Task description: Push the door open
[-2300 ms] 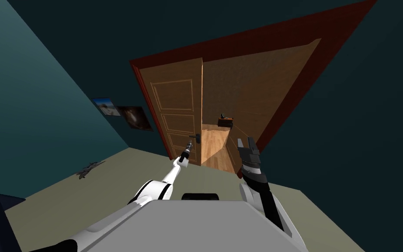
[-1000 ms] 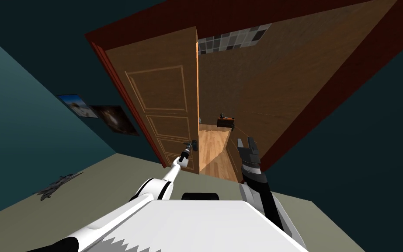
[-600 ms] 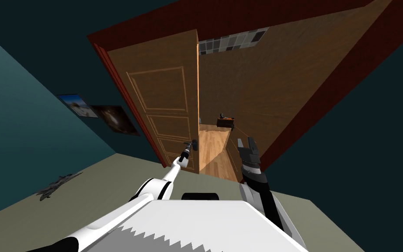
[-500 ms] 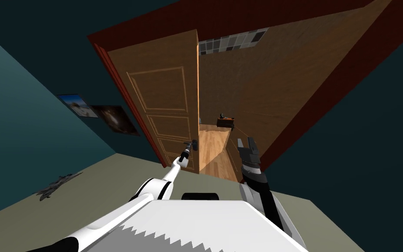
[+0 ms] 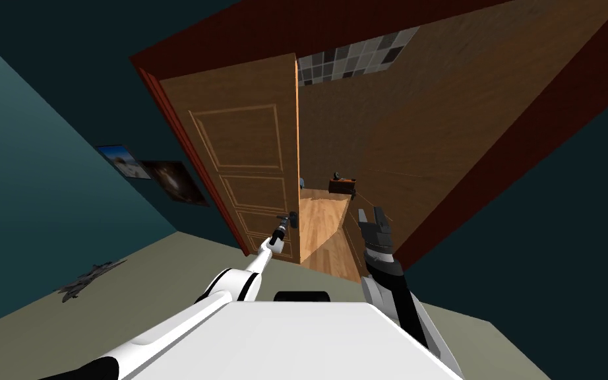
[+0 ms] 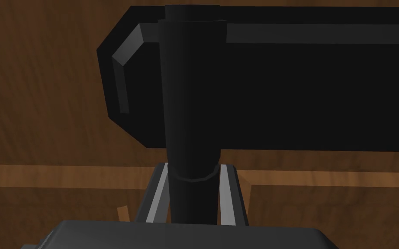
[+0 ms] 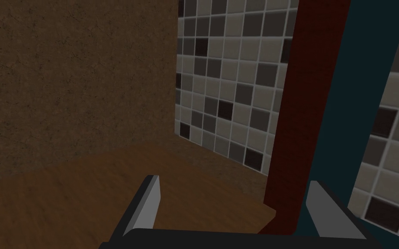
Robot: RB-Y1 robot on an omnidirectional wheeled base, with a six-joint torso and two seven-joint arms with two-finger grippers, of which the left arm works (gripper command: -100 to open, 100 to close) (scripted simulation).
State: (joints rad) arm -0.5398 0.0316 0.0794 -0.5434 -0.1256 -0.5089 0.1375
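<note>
Half-open at best, the panelled brown wooden door (image 5: 243, 165) likely needs more pushing; left gripper (image 6: 193, 168) pinches its black lever handle (image 6: 190, 86), right gripper (image 7: 235, 183) hangs free, fingers (image 7: 147, 205) spread

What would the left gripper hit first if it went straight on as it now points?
The left gripper, shut on the black handle, would likely meet the black plate right behind it, mounted on the brown door.
</note>
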